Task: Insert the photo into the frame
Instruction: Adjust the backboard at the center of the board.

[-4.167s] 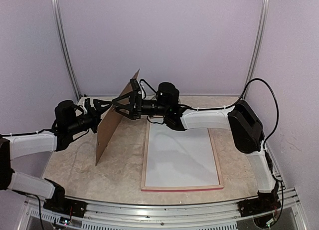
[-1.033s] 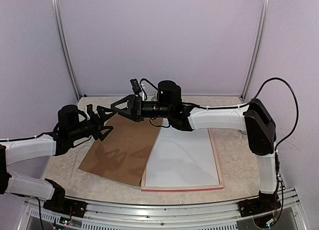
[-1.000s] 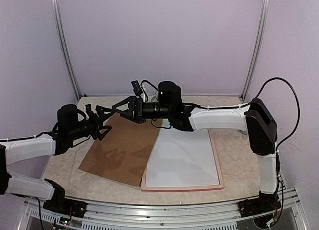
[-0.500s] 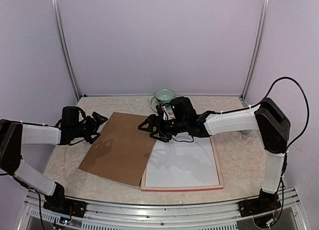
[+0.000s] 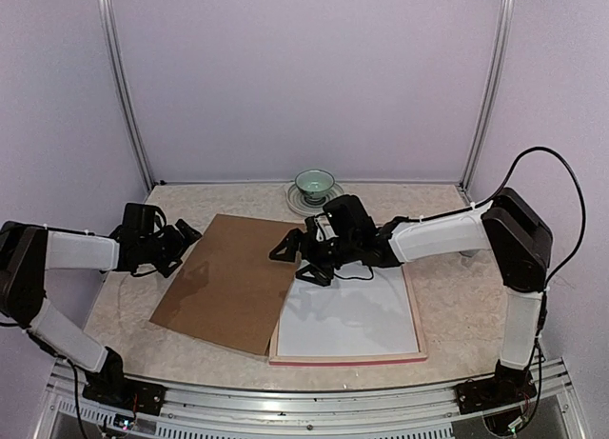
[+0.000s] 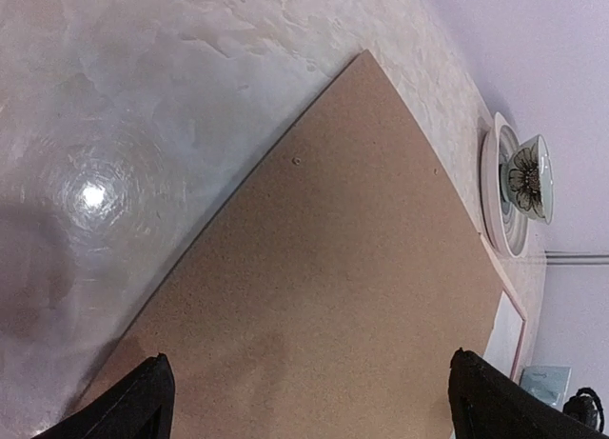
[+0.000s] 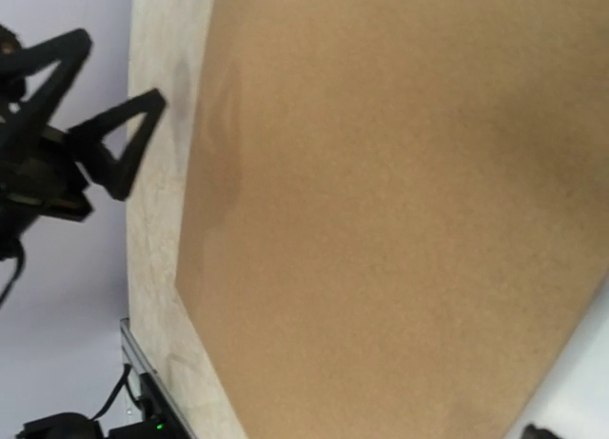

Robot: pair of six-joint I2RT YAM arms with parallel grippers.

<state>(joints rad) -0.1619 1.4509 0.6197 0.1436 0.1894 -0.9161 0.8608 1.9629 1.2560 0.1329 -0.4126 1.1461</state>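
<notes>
Right pincer is spread wide with nothing in it, hanging over the seam where the brown backing board meets the frame. Left pincer is released too, at the board's 9 o'clock edge. My guess: the board is parked partly on the frame's left edge, over the opening's back left corner, so the frame's back is not fully free for loading. The frame lies face down, just beside the right pincer at 4 o'clock. The white sheet inside might be the back of the photo or a mat, can't tell.

Pale lilac walls and two metal corner poles enclose a beige marbled table, evenly lit.
</notes>
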